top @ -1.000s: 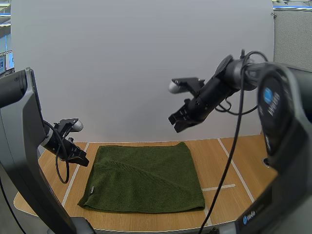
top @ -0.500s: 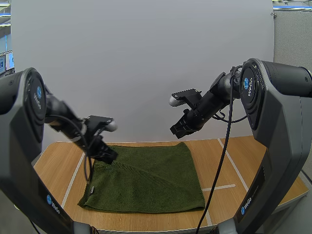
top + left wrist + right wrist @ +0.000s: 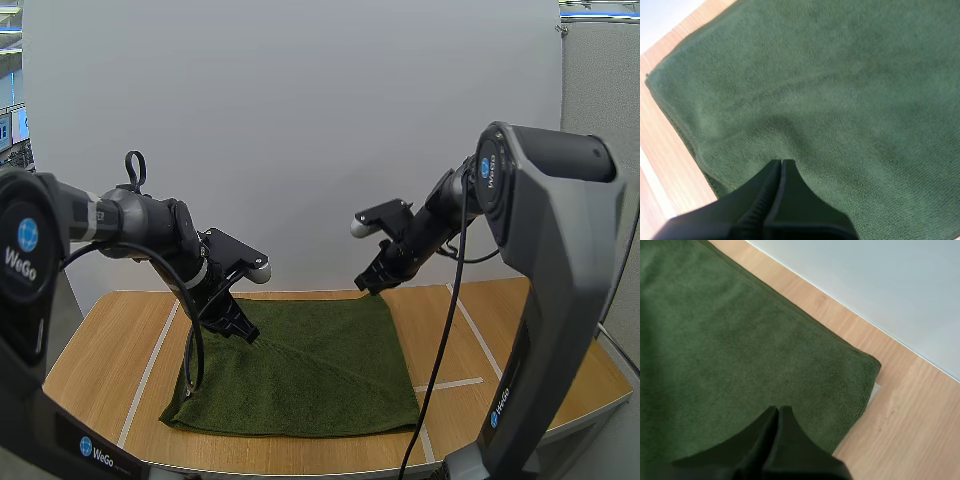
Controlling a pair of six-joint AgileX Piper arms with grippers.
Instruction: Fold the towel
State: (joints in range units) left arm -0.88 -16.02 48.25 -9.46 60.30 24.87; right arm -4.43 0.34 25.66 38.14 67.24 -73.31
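Note:
A dark green towel (image 3: 300, 370) lies on the wooden table (image 3: 100, 360), folded over, with a diagonal fold line across its top layer. My left gripper (image 3: 248, 338) is shut and sits low over the towel's far left part. In the left wrist view its fingers (image 3: 777, 172) lie together as one wedge above the towel (image 3: 840, 90). My right gripper (image 3: 365, 287) is shut just above the towel's far right corner. Its fingers (image 3: 776, 416) form one dark wedge over the towel (image 3: 715, 340) near that corner.
White tape lines (image 3: 478, 345) mark the table to the right and left (image 3: 150, 372) of the towel. Bare wood (image 3: 910, 410) lies beside the towel's far corner. A white wall stands behind the table.
My left arm swung in from the table's left edge and moved over the towel's far left part. My right gripper descended from high above to the towel's far right corner.

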